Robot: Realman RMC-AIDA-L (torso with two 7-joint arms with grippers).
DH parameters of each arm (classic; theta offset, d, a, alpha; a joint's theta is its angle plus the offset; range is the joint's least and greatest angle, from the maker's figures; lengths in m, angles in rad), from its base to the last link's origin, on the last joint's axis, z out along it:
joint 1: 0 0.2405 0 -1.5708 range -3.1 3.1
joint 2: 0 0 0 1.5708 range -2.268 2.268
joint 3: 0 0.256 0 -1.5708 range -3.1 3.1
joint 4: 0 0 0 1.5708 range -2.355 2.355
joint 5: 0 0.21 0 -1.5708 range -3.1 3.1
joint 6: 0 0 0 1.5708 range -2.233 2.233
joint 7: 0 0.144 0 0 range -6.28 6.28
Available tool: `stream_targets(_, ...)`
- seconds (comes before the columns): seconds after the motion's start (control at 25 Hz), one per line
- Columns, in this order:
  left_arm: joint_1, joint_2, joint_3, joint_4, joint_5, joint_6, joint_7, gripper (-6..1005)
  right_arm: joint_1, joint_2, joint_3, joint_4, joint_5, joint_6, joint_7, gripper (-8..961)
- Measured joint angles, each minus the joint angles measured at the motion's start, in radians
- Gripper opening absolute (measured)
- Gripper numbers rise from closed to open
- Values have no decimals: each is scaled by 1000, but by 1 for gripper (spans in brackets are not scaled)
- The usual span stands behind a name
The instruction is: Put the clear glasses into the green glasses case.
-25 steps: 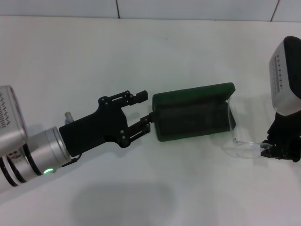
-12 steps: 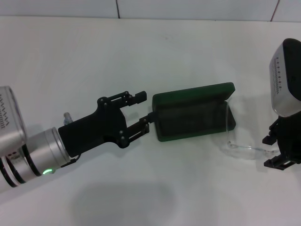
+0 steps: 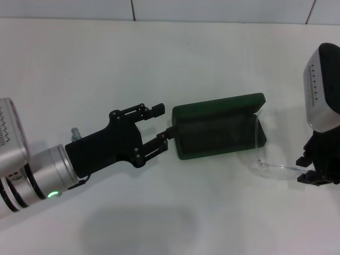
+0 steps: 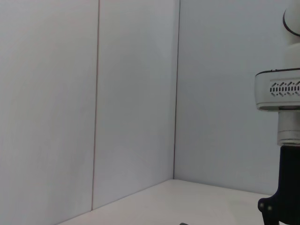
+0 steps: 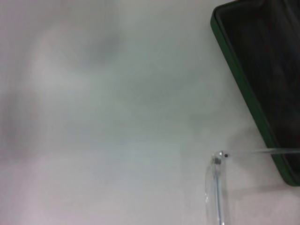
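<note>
- The left gripper [image 3: 162, 125] reaches in from the left across the white table [image 3: 175, 58], its black fingers spread apart. The lower finger hovers above the left end of the case; the upper one sits just off that end's far corner. It has hold of nothing.
- The green glasses case [image 3: 218, 132] lies open in the middle of the table, slightly slanted, its lid tipped back on the far side and the dark lining showing.
- The clear glasses [image 3: 261, 146] rest on the table at the case's right end, outside it. One thin clear arm lies just beside that end, and the lens front runs off to the right.
- The right gripper [image 3: 312, 171] sits at the right edge, at the lens front of the glasses. Its fingers are part open and closing, not yet gripping the glasses.
- From the right wrist camera, the glasses' hinge [image 5: 219, 159] sits close by the case's green rim [image 5: 243, 79].
</note>
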Motion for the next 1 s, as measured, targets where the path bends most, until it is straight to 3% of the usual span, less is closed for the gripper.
stream_targets(0.2,0,0,0,0,-7,0,0,513,2,0,-6,0,1,-3,-3,307)
stream_targets(0.32,2,-1,0,-1,-12,0,4,513,2,-1,-20,2,-3,-3,-4,142)
stream_targets(1.0,4,-1,0,-1,-14,0,11,512,3,-1,-51,1,-4,12,-19,142)
